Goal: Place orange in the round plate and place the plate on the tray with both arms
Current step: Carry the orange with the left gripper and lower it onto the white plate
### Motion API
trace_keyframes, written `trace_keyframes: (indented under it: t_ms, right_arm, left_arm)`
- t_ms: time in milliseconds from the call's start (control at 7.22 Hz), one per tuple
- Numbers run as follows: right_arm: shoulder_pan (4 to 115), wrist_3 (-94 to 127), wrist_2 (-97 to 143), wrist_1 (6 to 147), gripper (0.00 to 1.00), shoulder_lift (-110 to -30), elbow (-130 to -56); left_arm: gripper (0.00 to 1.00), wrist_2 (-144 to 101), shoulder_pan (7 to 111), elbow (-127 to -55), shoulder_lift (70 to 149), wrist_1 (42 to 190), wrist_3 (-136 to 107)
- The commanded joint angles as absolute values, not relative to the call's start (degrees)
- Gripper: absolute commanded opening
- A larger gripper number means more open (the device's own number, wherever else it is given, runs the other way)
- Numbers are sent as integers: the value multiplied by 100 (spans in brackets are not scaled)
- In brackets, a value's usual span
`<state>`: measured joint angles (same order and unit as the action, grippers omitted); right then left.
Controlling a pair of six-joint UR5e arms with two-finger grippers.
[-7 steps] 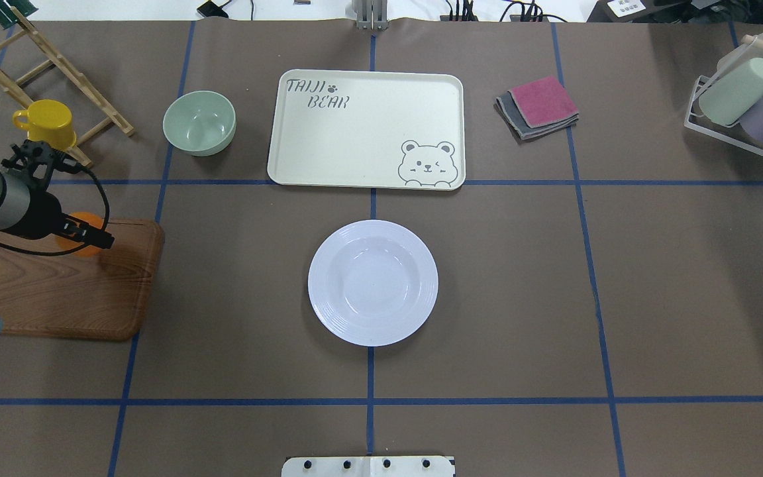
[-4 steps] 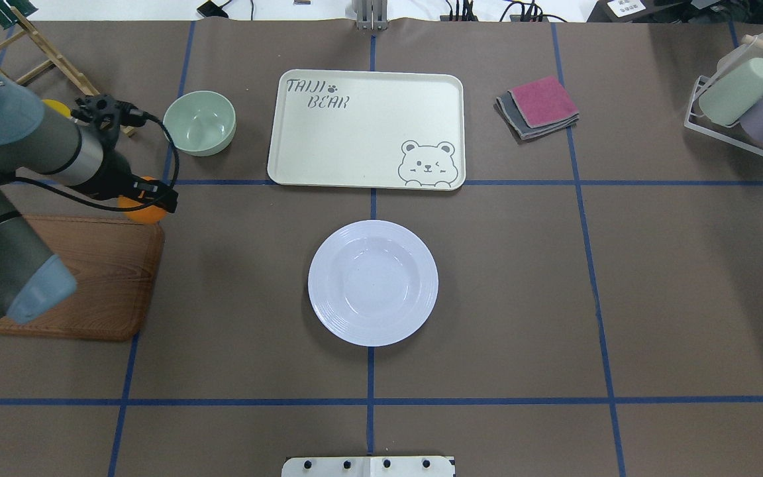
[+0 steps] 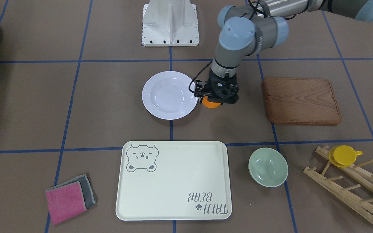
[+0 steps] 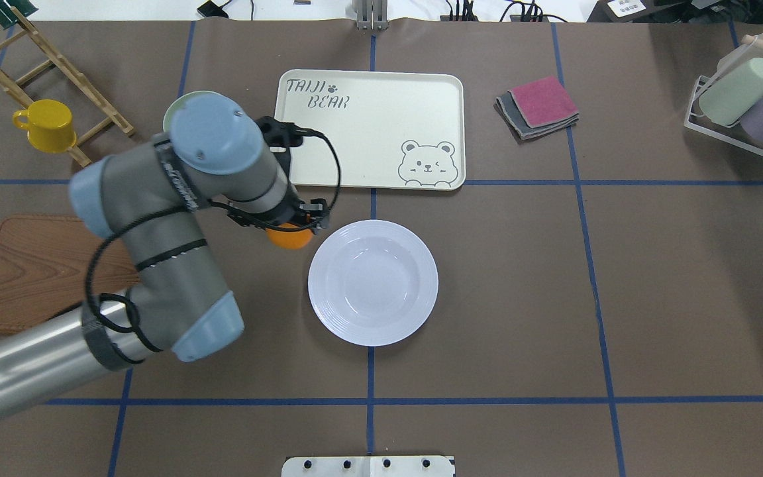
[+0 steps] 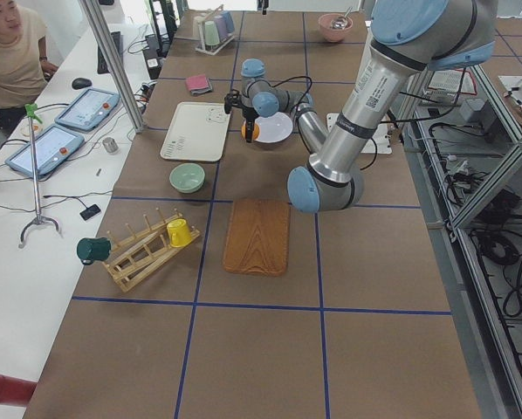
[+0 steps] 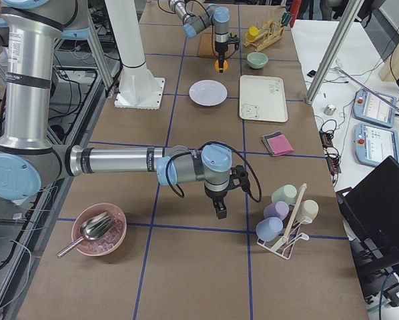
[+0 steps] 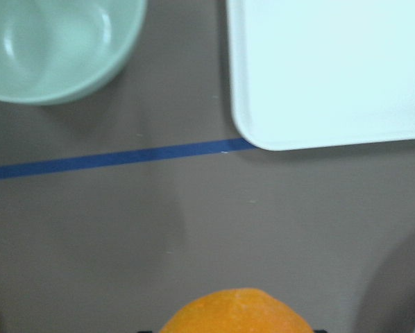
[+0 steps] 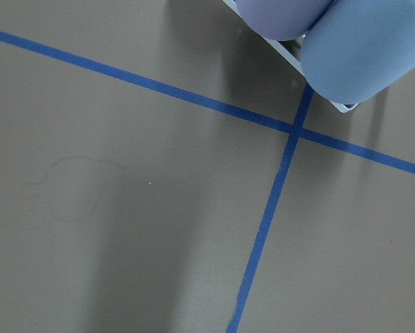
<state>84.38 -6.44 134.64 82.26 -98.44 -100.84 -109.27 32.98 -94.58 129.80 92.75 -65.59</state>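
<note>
The orange has been carried from over the wooden board across to the plate and is held just beside its rim, clamped in the left gripper. The tray lies beyond the plate. The right gripper is empty; whether it is open or closed cannot be told.

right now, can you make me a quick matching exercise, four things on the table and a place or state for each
Things:
1. orange
2. round plate
3. yellow cup
4. pink cloth

Place or state:
a. on the wooden rack
b. on top of a grey cloth
c. held in the left hand
d. empty

Pairs: 1-c, 2-d, 3-a, 4-b
</note>
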Motion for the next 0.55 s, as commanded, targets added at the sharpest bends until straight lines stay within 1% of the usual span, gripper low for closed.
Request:
trace_keyframes:
  t_ms: [0, 138, 277, 415]
  right_arm:
    - [8438, -642, 13474, 8227, 100, -9844, -10072]
    - [8438, -642, 13482, 8235, 100, -9844, -10072]
    - [8438, -642, 13517, 8227, 100, -9844, -10072]
    - [8438, -642, 13544, 8227, 100, -9844, -10072]
  left_arm:
    - [0, -10469, 2744, -8460, 13970, 9246, -7153]
    - [11, -10276, 2559, -8368, 13992, 9272, -7128]
    - [46, -10170, 2479, -8263, 14010, 9359, -7102]
    - [98, -10091, 2435, -8218, 13992, 9430, -7084]
